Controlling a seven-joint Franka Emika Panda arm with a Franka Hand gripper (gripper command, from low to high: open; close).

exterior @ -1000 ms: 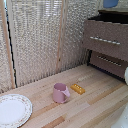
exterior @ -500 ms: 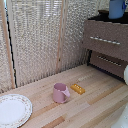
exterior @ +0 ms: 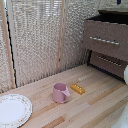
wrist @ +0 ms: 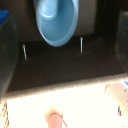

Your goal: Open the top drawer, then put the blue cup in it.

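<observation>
The dark brown dresser stands at the exterior view's right, and its top drawer [exterior: 106, 39] with a silver bar handle is pulled out. In the wrist view the blue cup [wrist: 56, 20] looks large and close, mouth towards the camera, inside the open drawer behind the handle posts [wrist: 81, 45]. My gripper [wrist: 64, 35] has released it, with dark blurred fingers [wrist: 7, 50] at both sides. They are not touching the cup. In the exterior view only a blue sliver [exterior: 119, 1] shows at the top edge.
A pink cup [exterior: 61, 93] and a small yellow block [exterior: 77, 88] sit on the wooden table [exterior: 95, 107]. A white patterned plate [exterior: 12, 110] lies at the exterior view's left. The lower drawer [exterior: 110, 62] is closed. Woven panels [exterior: 40, 40] form the back wall.
The blue cup above the dresser half a second ago has gone down into the open top drawer. The cup, block and plate on the table have not moved.
</observation>
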